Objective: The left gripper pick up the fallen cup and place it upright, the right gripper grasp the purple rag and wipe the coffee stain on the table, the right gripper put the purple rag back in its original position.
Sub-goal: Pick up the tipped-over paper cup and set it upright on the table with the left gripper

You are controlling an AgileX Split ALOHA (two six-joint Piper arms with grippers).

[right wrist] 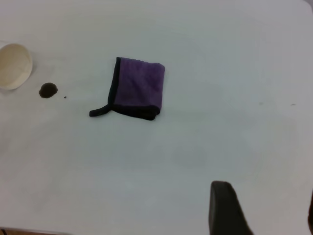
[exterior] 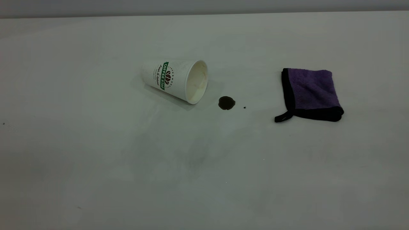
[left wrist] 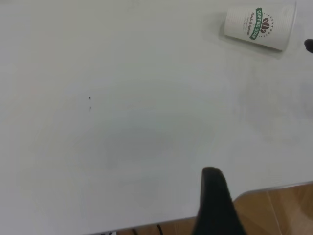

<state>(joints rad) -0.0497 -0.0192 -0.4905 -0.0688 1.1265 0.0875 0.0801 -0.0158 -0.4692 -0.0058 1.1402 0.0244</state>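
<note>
Both grippers' openings unclear, touching nothing, cup (exterior: 175,80) fallen, purple rag (exterior: 310,94) apart.

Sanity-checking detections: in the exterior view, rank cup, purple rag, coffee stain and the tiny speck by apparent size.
1-2. cup and purple rag: look about alike, not ranked.
3. coffee stain.
4. tiny dark speck.

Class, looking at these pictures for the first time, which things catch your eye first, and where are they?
A white dimpled paper cup with a green band lies on its side near the middle of the off-white table, mouth toward a small dark brown coffee stain. Right of the stain sits a folded purple rag edged in black, untouched.
</note>
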